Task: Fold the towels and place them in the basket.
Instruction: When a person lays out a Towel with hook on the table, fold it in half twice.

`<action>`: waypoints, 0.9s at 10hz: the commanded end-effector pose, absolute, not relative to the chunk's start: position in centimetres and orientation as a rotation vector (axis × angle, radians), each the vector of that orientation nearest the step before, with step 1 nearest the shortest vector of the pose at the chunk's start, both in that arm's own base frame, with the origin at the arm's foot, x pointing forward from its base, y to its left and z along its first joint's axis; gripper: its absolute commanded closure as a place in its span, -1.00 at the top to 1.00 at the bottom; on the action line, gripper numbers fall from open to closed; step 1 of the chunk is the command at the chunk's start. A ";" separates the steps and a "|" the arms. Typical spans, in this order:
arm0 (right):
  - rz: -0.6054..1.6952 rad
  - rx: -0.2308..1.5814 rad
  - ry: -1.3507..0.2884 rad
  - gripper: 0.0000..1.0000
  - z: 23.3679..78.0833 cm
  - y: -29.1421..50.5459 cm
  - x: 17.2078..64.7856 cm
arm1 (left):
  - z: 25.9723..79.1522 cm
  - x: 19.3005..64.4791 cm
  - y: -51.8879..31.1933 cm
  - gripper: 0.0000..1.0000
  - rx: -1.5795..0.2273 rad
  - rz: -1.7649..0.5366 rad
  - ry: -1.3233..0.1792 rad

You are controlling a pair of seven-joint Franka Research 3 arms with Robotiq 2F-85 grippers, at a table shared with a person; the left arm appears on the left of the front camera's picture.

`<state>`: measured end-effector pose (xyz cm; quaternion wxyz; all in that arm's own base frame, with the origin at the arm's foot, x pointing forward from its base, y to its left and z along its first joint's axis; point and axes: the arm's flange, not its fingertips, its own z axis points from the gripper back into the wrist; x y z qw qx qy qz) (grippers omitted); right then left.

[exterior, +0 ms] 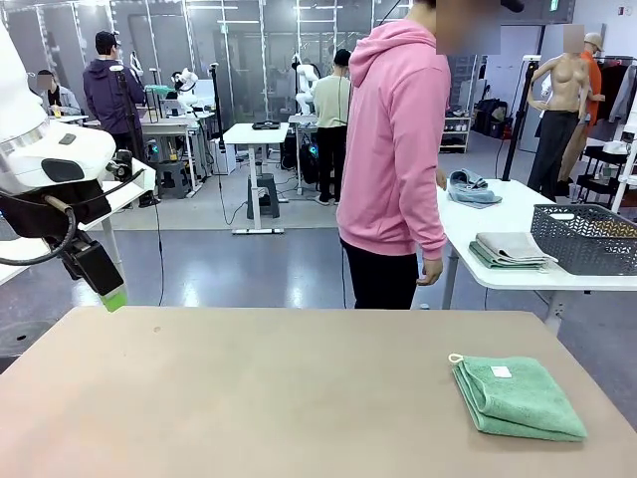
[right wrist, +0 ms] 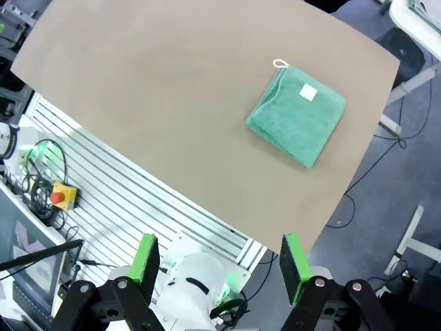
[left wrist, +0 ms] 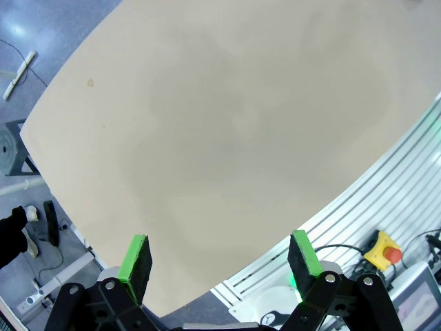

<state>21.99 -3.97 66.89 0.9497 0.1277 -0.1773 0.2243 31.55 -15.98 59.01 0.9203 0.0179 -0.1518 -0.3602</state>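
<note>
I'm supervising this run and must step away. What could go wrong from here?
The folded mint green terry towel lies close to the right edge of the brown table; a grip on one layer could undo the fold or drag it off. The dark metal-mesh basket stands on a separate white table beside the person, so reach looks doubtful.

Tan tbl (exterior: 249, 398), person (exterior: 393, 149) w/ pink hoodie

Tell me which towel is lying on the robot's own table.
The mint green towel, folded, with a white label and corner loop. The other folded towels and the crumpled blue-grey one lie on the white table behind.
</note>
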 end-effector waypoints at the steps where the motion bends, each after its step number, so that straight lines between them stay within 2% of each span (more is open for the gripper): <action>1: 0.441 0.257 -0.348 0.75 67.0 -4.0 21.8 | 59.3 31.6 -16.2 1.00 0.050 -0.723 -0.316; 9: 0.441 0.257 -0.348 0.75 67.0 -4.0 21.8 | 59.3 31.6 -16.2 1.00 0.050 -0.723 -0.316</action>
